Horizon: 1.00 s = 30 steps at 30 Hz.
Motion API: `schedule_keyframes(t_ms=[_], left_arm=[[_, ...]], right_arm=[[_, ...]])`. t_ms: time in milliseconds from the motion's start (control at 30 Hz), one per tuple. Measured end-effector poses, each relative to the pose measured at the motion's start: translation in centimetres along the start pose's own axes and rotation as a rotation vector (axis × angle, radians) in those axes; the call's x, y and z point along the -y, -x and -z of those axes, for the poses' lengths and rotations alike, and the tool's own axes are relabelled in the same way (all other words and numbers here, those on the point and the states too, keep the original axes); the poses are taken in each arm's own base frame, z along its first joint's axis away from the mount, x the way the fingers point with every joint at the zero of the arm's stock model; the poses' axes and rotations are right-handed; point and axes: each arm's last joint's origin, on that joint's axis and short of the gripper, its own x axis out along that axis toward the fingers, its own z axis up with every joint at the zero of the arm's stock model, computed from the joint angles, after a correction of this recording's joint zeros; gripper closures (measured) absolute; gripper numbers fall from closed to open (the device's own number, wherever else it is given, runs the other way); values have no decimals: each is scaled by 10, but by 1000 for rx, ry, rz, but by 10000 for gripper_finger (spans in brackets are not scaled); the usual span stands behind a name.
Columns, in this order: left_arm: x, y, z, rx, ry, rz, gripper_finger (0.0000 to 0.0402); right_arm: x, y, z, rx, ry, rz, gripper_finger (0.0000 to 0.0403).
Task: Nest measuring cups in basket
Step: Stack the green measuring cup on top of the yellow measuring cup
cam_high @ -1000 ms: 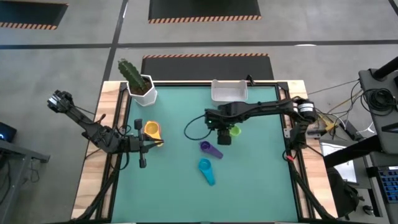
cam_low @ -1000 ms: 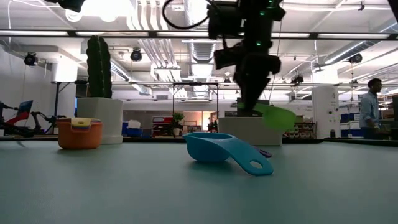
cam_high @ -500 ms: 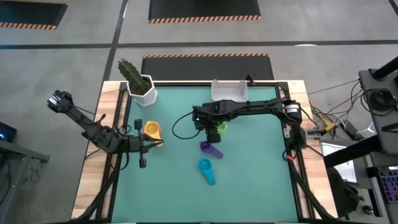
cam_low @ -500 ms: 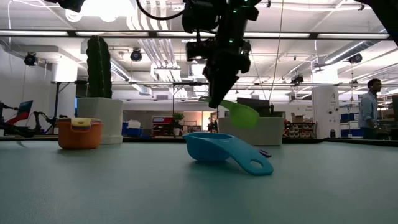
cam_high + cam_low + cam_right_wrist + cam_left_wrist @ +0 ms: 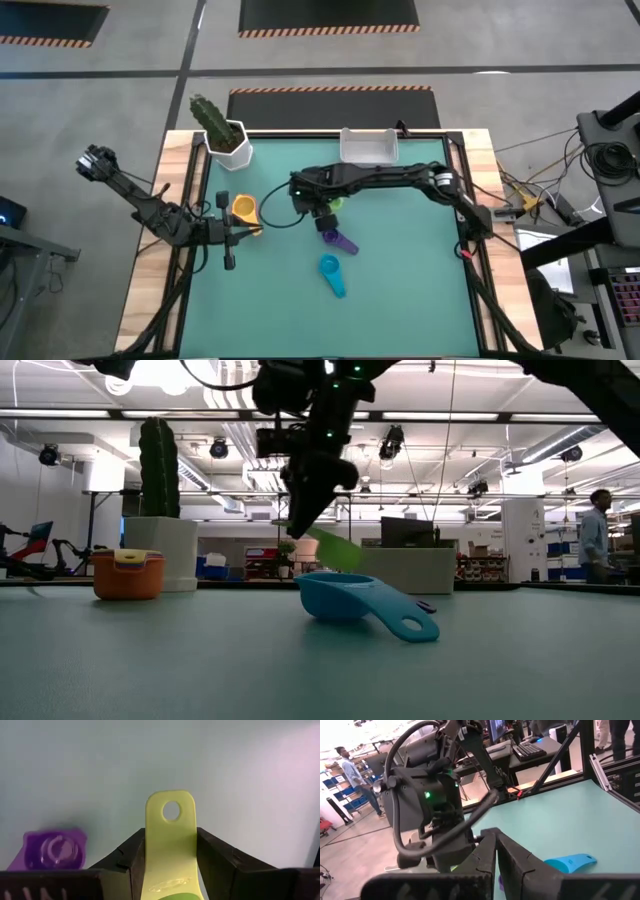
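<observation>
My right gripper (image 5: 318, 205) hangs over the middle of the green mat, shut on the green measuring cup (image 5: 332, 548). An orange cup with other cups nested in it (image 5: 243, 209) stands by the left edge. My left gripper (image 5: 229, 250) waits shut just beside it. The purple cup (image 5: 338, 240) and the teal cup (image 5: 331, 273) lie on the mat, nearer than the right gripper. The white basket (image 5: 368, 147) stands at the far edge. My right gripper pinches the green cup's flat handle (image 5: 170, 855) between its two fingers, one on each long edge, close to the bowl. The fingers come from above, pointing down. The cup is lifted clear and tilted, its bowl end slanting down toward the mat.
A white pot with a green cactus (image 5: 222, 132) stands at the far left corner. Wooden rails (image 5: 480, 200) frame the mat. Bare mat lies at the near side and to the right. A person (image 5: 596, 530) stands in the room behind.
My right gripper has carried the green cup steadily toward the table's left, from near the basket's front to the mat's middle, at about the same height. It has stayed shut on the cup. The other cups and the left arm have kept still.
</observation>
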Motion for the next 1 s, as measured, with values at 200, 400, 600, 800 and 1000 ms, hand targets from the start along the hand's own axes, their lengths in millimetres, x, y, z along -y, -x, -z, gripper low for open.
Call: schedule_keyframes(t_ms=[200,400,600,800,1000], left_arm=[[0,0,0,-2,-5,2,402],[0,0,0,-2,-6,3,402],[0,0,0,-1,-6,3,402],[0,0,0,-2,-6,0,402],[0,0,0,-2,-6,1,402]], right_arm=[[-6,-15,-15,15,118,-1,264],[-14,-21,-24,35,227,0,264],[-25,-24,-35,105,299,19,264],[-37,-31,-43,138,350,26,264],[-48,-47,-44,116,421,14,264]])
